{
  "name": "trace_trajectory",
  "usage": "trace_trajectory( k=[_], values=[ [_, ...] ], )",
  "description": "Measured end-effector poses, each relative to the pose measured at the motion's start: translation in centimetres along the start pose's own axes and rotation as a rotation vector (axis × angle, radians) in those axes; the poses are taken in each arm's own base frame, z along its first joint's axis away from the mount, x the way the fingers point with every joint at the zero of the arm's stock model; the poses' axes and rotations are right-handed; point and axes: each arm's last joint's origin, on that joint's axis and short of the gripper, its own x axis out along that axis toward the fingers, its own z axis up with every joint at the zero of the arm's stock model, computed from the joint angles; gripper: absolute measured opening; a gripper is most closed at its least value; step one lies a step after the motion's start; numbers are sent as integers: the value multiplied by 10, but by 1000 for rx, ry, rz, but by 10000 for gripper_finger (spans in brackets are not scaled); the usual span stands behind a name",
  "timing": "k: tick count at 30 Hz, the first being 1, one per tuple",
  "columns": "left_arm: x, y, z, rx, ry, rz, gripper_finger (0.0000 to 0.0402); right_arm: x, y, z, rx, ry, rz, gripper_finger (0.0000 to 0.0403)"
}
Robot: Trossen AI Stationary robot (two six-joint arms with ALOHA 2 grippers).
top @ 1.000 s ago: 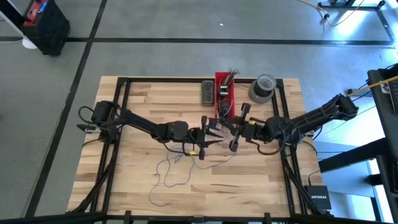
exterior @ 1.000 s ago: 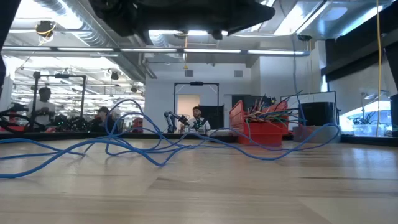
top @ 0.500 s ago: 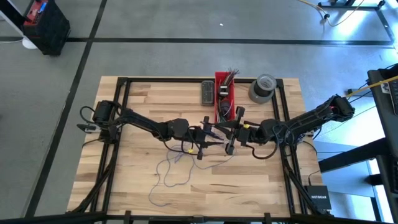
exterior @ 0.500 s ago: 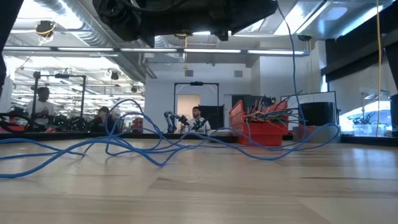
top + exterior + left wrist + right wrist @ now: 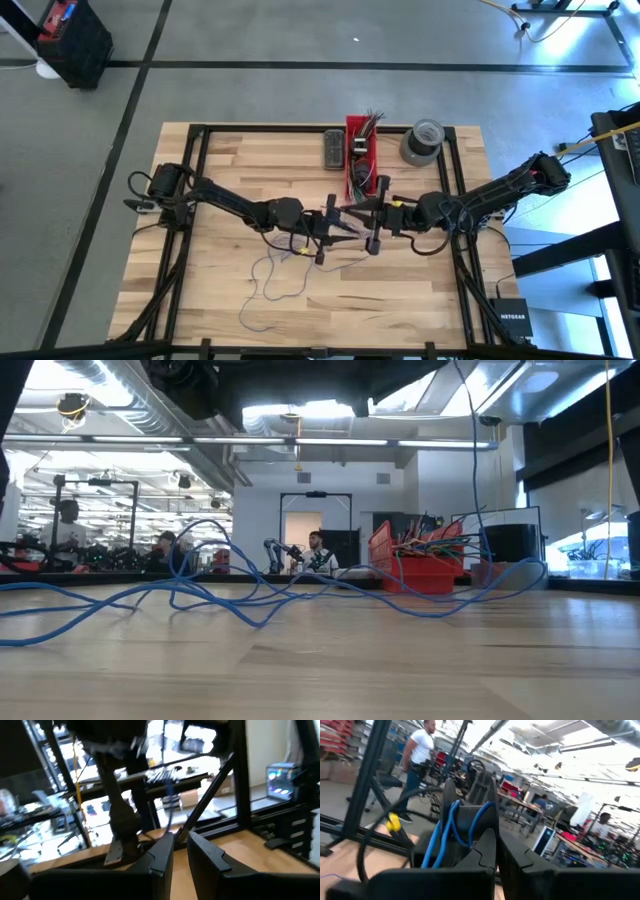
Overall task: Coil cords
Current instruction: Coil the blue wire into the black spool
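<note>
Table (image 5: 220,150) of pale butcher-block wood carried both arms, which met near its middle. Cords (image 5: 268,282), thin and blue, trailed loosely across the near-left boards and ran up to the left gripper (image 5: 328,222), whose fingers (image 5: 162,852) stood slightly apart; whether they pinched a strand could not be told. Facing it, the right gripper (image 5: 372,215) was clenched tight.

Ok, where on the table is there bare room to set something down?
The far-left table stretch beside the grey block is bare, as is the near-right corner. It is crowded mid-table, where the left gripper and right gripper meet, and near-left, where the cords trail.
</note>
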Motion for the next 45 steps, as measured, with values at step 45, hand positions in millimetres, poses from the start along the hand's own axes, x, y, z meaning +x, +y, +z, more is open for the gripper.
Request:
trace_trajectory(
  k=[45],
  values=[
    [5,-5,-10,6,-53,-88,49,9,10,-10,-83,-28,37,7]
  ],
)
